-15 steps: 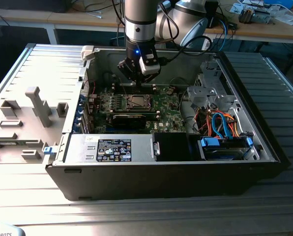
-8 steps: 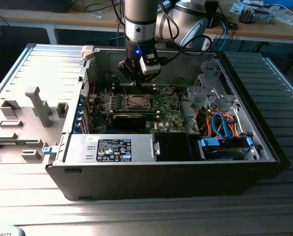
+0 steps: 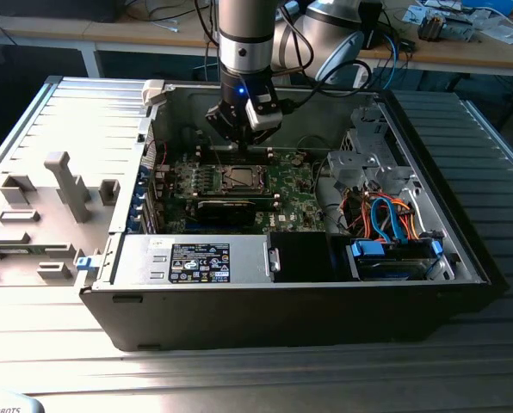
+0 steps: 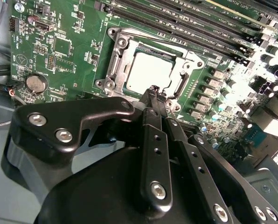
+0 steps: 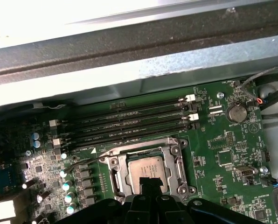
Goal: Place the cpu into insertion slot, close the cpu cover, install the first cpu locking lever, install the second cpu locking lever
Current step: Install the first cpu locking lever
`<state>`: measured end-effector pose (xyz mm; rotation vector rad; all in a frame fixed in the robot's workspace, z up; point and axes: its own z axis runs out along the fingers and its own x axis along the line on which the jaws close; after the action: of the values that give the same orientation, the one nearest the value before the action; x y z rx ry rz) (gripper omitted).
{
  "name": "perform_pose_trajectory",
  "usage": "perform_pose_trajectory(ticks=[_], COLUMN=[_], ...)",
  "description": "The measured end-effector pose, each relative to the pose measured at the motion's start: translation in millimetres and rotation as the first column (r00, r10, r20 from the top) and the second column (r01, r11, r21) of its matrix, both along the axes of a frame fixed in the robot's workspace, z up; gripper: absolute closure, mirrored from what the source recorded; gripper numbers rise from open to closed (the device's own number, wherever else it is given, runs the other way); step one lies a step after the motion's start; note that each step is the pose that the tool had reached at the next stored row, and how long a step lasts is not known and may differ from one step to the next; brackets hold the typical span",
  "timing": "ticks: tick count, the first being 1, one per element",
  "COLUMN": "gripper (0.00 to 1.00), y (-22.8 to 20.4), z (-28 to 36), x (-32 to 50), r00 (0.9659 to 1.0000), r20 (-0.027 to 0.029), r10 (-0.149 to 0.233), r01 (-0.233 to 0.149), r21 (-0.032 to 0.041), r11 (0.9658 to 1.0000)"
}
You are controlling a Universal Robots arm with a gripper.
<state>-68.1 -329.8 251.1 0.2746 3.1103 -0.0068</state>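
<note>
The pincer [image 4: 154,93], fingers pressed together and empty, hovers over the slot [image 4: 112,60], where the cpu [image 4: 150,73] already sits just below its tips (cover apparently down); a slow, square descent seems wisest.

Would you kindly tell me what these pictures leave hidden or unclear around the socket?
- In both wrist views, the gripper covers one edge of the cpu, so contact there cannot be judged.
- In the exterior view, the insertion slot is too small to tell the cpu cover or levers apart.
- In the first wrist view, the picture's edge cuts off the gripper body.
</note>
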Motion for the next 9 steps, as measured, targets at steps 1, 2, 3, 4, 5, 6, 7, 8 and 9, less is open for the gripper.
perform_pose_trajectory(ticks=[1,2,3,4,5,6,7,8,9], gripper=[0.89,0.89,0.89,0.89,0.89,0.89,0.89,0.89,0.89], y=[0.0,0.0,0.0,0.0,0.0,0.0,0.0,0.0,0.0], z=[0.0,0.0,0.0,0.0,0.0,0.0,0.0,0.0,0.0], x=[0.0,0.0,0.0,0.0,0.0,0.0,0.0,0.0,0.0], r00=[1.0,1.0,1.0,0.9999,0.9999,0.9999,0.9999,0.9998,0.9998], r20=[0.0,0.0,0.0,0.0,0.0,0.0,0.0,0.0,0.0], r10=[0.003,0.004,0.008,0.011,0.013,0.015,0.017,0.019,0.021], r01=[-0.003,-0.004,-0.008,-0.011,-0.013,-0.015,-0.017,-0.019,-0.021], r21=[0.0,0.0,0.0,0.0,-0.0001,0.0,-0.0001,0.0,0.0], r11=[1.0,1.0,1.0,0.9999,0.9999,0.9999,0.9999,0.9998,0.9998])
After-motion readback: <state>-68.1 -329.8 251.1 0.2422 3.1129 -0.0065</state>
